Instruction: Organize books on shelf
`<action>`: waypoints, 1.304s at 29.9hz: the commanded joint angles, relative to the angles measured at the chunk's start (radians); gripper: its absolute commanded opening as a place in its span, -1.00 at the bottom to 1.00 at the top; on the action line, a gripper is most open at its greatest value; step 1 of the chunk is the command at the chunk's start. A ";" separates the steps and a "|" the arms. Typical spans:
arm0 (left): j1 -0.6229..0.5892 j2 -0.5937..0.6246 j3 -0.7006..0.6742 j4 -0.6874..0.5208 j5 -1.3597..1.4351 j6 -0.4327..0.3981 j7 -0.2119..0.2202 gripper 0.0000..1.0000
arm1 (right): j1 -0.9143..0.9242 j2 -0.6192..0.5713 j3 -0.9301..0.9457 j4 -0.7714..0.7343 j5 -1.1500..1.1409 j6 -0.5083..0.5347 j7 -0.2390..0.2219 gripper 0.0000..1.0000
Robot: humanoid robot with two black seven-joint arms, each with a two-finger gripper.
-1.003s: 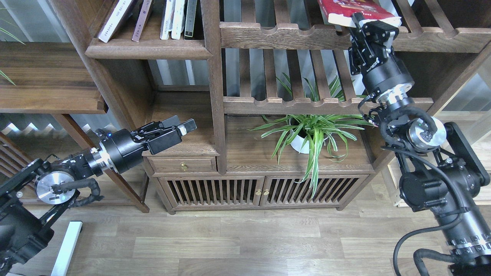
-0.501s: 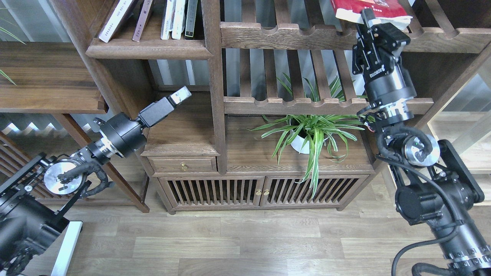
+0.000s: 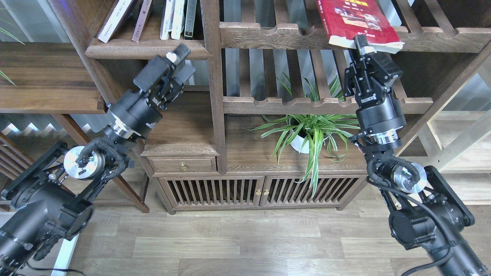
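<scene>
Head view: right gripper pinches the near edge of the red book, which it holds up in the air in front of the slatted shelf. Grip is on the page edge only; slip or a tipped book is likely if pulled fast.

Left gripper carries nothing, opening unclear, just under the solid shelf with its leaning paperbacks; risks striking the moulding.
</scene>
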State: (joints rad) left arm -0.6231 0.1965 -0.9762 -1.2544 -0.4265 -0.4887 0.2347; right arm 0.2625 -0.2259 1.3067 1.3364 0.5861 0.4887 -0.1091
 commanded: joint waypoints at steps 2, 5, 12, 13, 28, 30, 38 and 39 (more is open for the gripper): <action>-0.050 -0.023 0.008 0.001 -0.043 0.000 0.003 0.96 | 0.000 0.000 -0.024 0.000 0.000 0.000 0.000 -1.00; -0.066 -0.025 0.005 0.003 -0.061 0.016 0.024 0.96 | 0.000 0.000 -0.026 0.000 0.001 0.000 0.000 -1.00; -0.119 -0.026 -0.010 0.070 -0.075 0.097 0.138 0.96 | 0.001 -0.004 -0.027 0.003 0.001 0.000 0.002 -1.00; -0.133 -0.028 -0.010 0.088 -0.074 0.097 0.138 0.96 | 0.001 -0.004 -0.027 0.003 0.001 0.000 0.002 -1.00; -0.202 -0.048 -0.015 0.187 -0.075 0.099 0.138 0.97 | 0.034 0.031 -0.116 0.003 0.000 0.000 0.005 -1.00; -0.204 -0.049 -0.015 0.205 -0.077 0.098 0.138 0.96 | 0.040 0.034 -0.116 0.003 0.000 0.000 0.005 -1.00; -0.244 -0.137 -0.065 0.279 -0.077 0.102 0.140 0.96 | 0.052 0.051 -0.138 0.003 -0.006 0.000 0.005 -1.00; -0.248 -0.141 -0.065 0.282 -0.077 0.104 0.140 0.96 | 0.053 0.053 -0.138 0.003 -0.008 0.000 0.005 -1.00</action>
State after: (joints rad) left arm -0.8564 0.0770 -1.0355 -0.9880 -0.5032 -0.3877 0.3722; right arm 0.3124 -0.1797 1.1748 1.3393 0.5818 0.4887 -0.1041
